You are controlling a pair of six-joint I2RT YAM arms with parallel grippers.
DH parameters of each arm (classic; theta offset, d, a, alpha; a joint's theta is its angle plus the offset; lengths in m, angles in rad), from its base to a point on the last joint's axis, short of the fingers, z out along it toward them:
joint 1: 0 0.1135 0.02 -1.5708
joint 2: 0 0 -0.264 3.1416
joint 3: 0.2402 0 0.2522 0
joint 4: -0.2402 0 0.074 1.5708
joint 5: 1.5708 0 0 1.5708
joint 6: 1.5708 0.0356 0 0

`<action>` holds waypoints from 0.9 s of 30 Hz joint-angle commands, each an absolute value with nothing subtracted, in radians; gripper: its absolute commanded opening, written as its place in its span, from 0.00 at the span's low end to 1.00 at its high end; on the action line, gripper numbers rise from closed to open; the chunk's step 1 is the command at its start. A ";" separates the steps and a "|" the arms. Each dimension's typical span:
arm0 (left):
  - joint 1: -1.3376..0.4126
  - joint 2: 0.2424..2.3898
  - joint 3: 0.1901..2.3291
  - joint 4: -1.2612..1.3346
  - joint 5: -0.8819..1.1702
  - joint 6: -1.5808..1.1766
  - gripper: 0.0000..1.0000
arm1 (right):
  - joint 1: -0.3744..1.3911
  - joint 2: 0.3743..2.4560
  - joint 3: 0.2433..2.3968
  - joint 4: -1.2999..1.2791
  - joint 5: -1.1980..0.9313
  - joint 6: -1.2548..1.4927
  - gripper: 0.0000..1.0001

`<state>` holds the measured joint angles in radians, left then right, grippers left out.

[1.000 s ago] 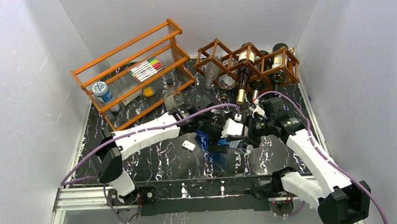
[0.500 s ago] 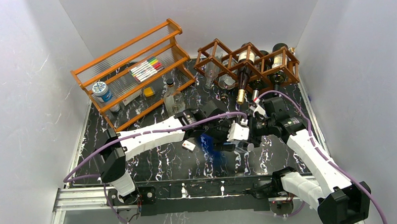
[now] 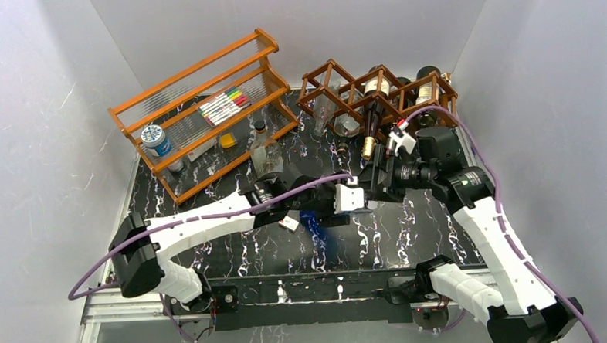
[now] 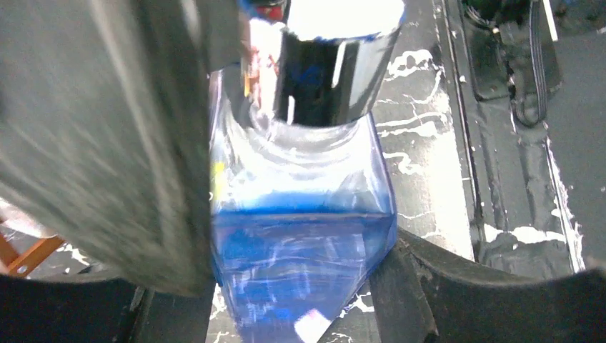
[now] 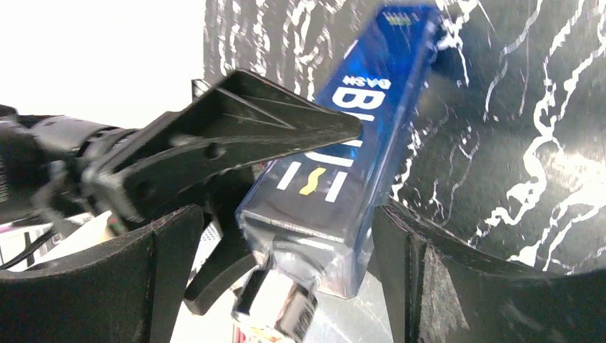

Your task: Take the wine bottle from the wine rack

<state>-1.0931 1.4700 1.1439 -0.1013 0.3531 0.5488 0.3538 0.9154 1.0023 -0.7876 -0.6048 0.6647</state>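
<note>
The blue bottle (image 4: 300, 236) is see-through, glossy tinted glass or plastic, I cannot tell which, topped by a mirror-bright silver cap (image 4: 329, 71). My jaws are matt black plastic with a faintly grainy face. The counter (image 4: 429, 143) is glossy black with white veining, and the wine rack (image 3: 352, 86) is smooth stained wood.

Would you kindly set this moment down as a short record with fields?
left gripper: shut on the blue bottle
right gripper: open, its fingers flanking that same bottle
another wine bottle: lying in the wine rack, gold-capped neck pointing forward, no gripper on it
orange shelf: back left, markers on it
task status: blue bottle already taken off the rack
</note>
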 commanded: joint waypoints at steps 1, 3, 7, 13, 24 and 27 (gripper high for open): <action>-1.103 1.397 1.098 -0.020 0.302 0.453 0.21 | 0.352 0.872 1.170 -0.714 -0.626 0.656 0.98; -1.103 1.378 1.084 0.021 0.290 0.409 0.19 | 0.353 0.860 1.204 -0.714 -0.626 0.656 0.98; -1.104 1.316 1.010 0.125 0.254 0.335 0.10 | 0.352 0.811 1.299 -0.714 -0.626 0.656 0.98; -1.102 1.270 1.001 0.152 0.102 0.237 0.00 | 0.353 0.723 1.390 -0.714 -0.626 0.656 0.98; -1.079 1.030 0.951 0.089 -0.578 0.004 0.00 | 0.351 0.723 1.285 -0.792 -0.065 0.562 0.98; -1.007 0.974 0.899 0.094 -0.612 -0.045 0.00 | 0.352 0.729 1.257 -0.772 -0.091 0.579 0.98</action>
<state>-1.0687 1.0798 0.9161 -0.0425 -0.4713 0.0010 0.3500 0.7311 1.2705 -0.8131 -0.1711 0.5930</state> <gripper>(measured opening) 0.599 0.981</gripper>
